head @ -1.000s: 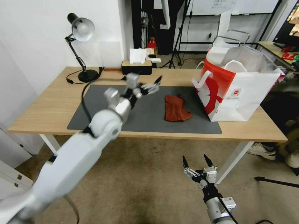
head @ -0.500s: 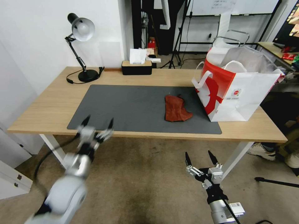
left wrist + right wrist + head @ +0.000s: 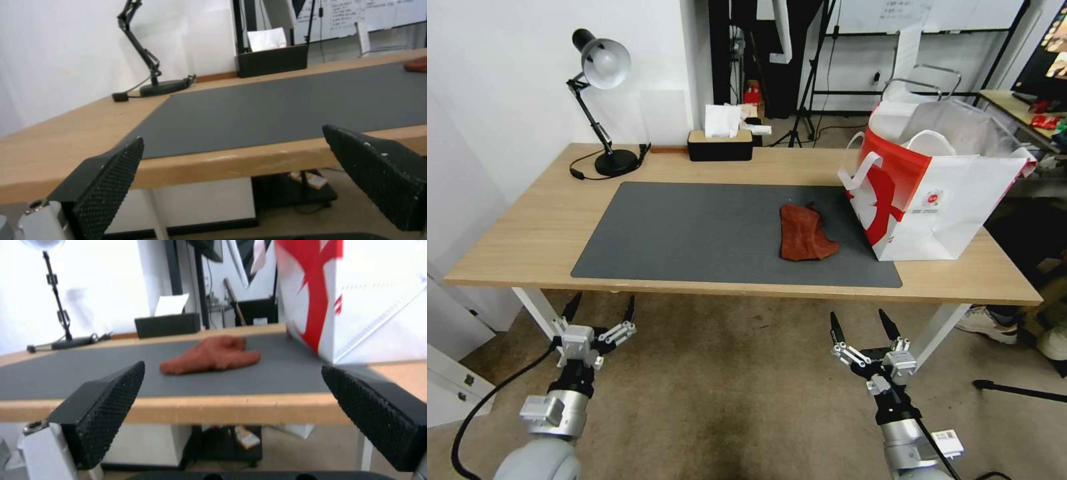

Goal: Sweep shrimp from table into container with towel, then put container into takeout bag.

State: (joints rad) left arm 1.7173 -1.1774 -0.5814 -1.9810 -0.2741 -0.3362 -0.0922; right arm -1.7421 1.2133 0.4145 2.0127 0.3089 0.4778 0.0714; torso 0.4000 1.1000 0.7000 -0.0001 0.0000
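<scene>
The rust-brown towel (image 3: 804,232) lies flat on the dark grey mat (image 3: 707,233) of the light-wood table (image 3: 534,233), and it also appears in the right wrist view (image 3: 209,355). The red-and-white takeout bag (image 3: 934,193) stands upright at the table's right end, just right of the towel, seen close in the right wrist view (image 3: 356,296). My left gripper (image 3: 599,308) hangs open below the table's front edge at the left. My right gripper (image 3: 860,325) hangs open below the front edge at the right. The shrimp and the container are out of view.
A black desk lamp (image 3: 602,100) stands at the table's back left with its cable. A black tissue box with a wooden lid (image 3: 720,143) sits at the back centre. Carpeted floor lies in front of the table, with tripods and a second desk behind.
My left arm has swung back from above the mat and dropped below the table's front edge, gripper still open. My right gripper shifted slightly right and up. Towel and bag stayed put.
</scene>
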